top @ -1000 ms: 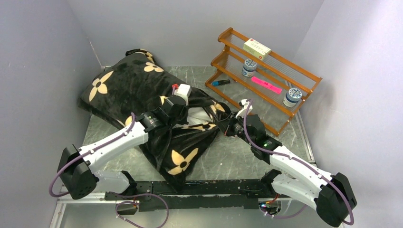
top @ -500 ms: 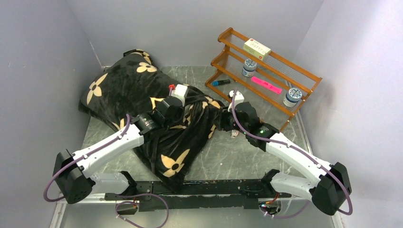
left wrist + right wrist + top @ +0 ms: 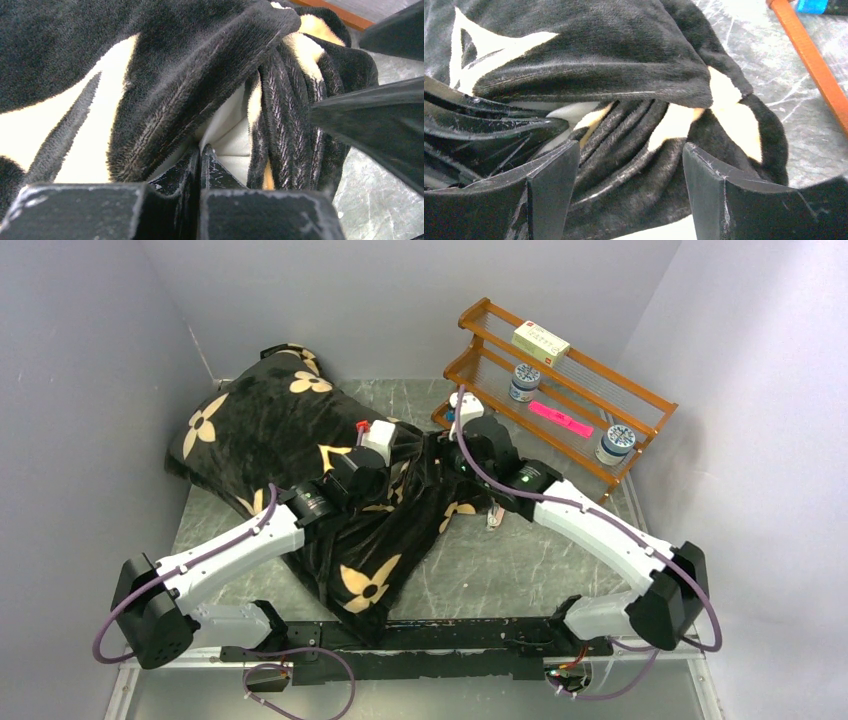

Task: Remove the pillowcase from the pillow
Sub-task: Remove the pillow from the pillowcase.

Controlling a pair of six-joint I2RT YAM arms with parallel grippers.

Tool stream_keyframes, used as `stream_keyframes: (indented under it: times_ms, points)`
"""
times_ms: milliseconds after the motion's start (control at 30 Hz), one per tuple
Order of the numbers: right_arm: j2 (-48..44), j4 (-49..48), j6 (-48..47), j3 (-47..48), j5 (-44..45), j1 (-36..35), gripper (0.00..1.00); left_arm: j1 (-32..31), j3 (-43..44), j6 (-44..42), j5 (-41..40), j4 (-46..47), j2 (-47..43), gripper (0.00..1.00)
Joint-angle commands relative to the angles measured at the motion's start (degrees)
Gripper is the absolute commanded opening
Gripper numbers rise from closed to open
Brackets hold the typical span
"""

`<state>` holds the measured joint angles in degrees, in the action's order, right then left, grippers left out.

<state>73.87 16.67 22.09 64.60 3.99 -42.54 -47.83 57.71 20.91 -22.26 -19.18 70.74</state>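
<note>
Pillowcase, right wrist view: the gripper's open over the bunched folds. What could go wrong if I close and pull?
The right gripper, open, straddles several folds of the pillowcase, with white pillow showing beside them; closing might catch the pillow too.
The left gripper is shut where pillow meets hem; it may pin both layers.
The wooden rack sits close by; a wide pull could hit it.
</note>
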Motion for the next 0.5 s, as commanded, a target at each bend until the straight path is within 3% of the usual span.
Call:
stream_keyframes:
  times_ms: [0, 467]
  points:
    - [3.8, 0.7, 0.5, 4.4, 1.0, -1.4, 0.78, 0.0, -1.4, 0.9, -0.7, -4.8, -0.2, 0.05]
    - [12.9, 1.8, 0.2, 7.3, 2.6, -1.9, 0.84, 0.0, -1.2, 1.0, -1.3, -5.2, -0.8, 0.05]
